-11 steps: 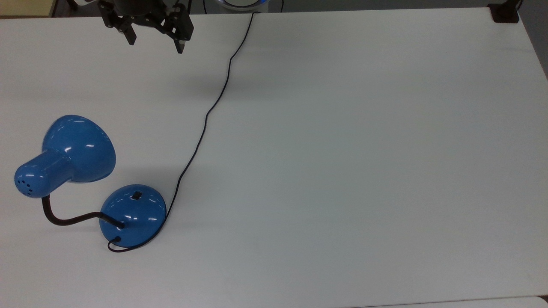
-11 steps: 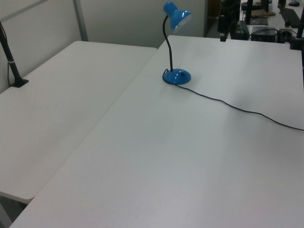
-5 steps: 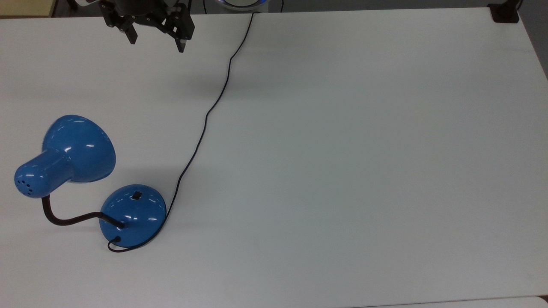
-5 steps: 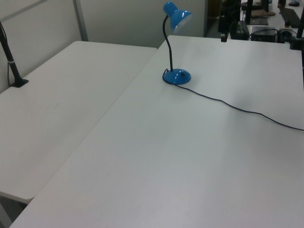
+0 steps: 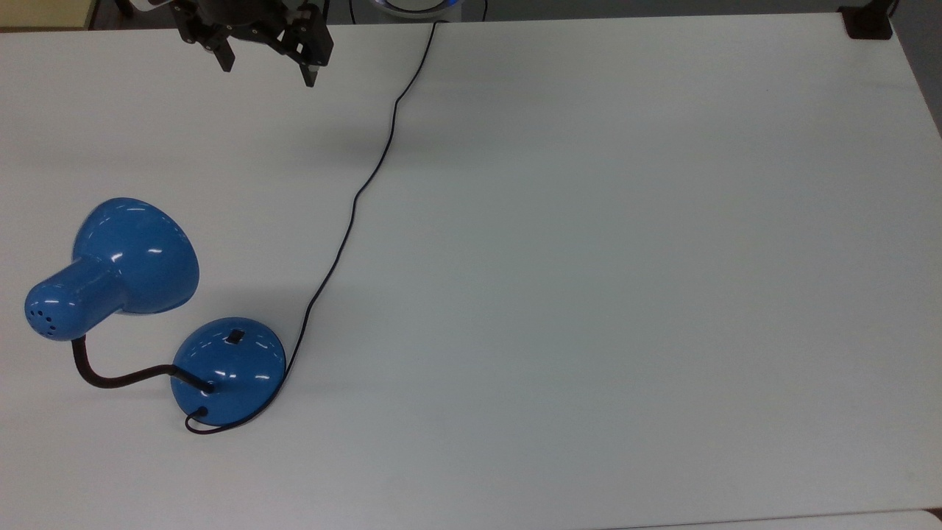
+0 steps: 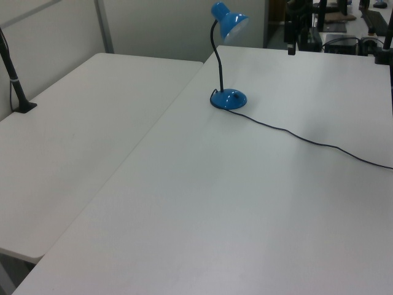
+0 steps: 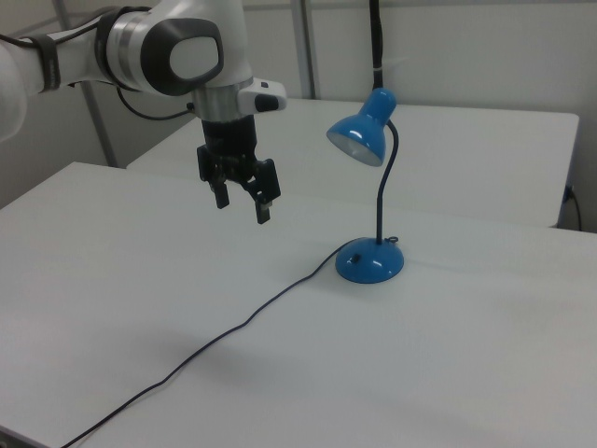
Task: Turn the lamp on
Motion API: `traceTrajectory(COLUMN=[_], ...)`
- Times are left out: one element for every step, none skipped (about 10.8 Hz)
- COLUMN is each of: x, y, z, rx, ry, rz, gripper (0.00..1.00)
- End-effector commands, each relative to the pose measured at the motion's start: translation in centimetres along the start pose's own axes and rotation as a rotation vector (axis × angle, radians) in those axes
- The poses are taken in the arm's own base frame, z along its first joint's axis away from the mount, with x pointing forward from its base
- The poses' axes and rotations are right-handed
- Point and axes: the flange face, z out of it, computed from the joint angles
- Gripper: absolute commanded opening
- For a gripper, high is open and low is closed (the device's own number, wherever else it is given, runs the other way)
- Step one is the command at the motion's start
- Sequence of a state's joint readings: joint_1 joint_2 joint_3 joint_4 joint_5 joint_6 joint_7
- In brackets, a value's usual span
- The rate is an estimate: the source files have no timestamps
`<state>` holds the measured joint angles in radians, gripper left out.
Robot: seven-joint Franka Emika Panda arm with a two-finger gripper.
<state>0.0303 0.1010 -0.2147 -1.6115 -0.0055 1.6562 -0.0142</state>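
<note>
Going left to right in the top view: your lamp [image 5: 147, 294] stands at the top view's left, on the near part of the white surface [image 5: 625, 294]. The shade [image 5: 136, 254] sits leftmost and farther from the near edge than the base [image 5: 228, 372]. Its closed cap end points to the top view's lower left; its open mouth faces the upper right, toward the far side. The right view shows the mouth tipped downward. The black gooseneck [image 5: 118, 377] leaves the base and bows out to the top view's left before reaching the shade; in the left view [image 6: 214, 46] it rises nearly upright, so the lamp's long axis is vertical. The small black switch [image 5: 235, 337] sits on the far part of the domed base. The thin cord [image 5: 353, 202] loops at the base's near edge, runs along its right side, then snakes off to the far edge.

Your gripper [image 5: 265, 62] hangs at the far edge, right of the shade and well apart from the lamp. In the right view [image 7: 240, 205] it is above the surface, jaws spread with nothing between them, pointing down.

Compared with a second ago, the gripper has drifted slightly toward the far edge in the top view. Lamp and cord have not moved.
</note>
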Motion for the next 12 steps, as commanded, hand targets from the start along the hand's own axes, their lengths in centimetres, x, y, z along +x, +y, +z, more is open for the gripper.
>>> traceTrajectory(x=[-0.9,-0.9,-0.9,-0.8,-0.8,-0.8,-0.7,-0.7,-0.7,-0.5,0.0,0.3], y=[0.1,0.0,0.0,-0.1,-0.1,-0.1,-0.2,-0.3,-0.3,-0.3,-0.5,-0.4], z=[-0.4,-0.4,-0.4,-0.3,-0.3,-0.3,-0.3,-0.3,-0.2,-0.2,-0.3,-1.0], rx=[-0.008,-0.008,-0.009,-0.009,-0.009,-0.009,-0.008,-0.008,-0.007,-0.006,-0.003,0.0], ry=[-0.016,-0.016,-0.015,-0.018,-0.018,-0.018,-0.016,-0.015,-0.015,-0.005,0.015,0.056], rz=[-0.011,-0.013,-0.011,-0.013,-0.011,-0.011,-0.011,-0.011,-0.008,-0.008,-0.009,-0.006], gripper=[1.0,1.0,1.0,1.0,0.95,0.83,0.63,0.51,0.46,0.39,0.25,0.14])
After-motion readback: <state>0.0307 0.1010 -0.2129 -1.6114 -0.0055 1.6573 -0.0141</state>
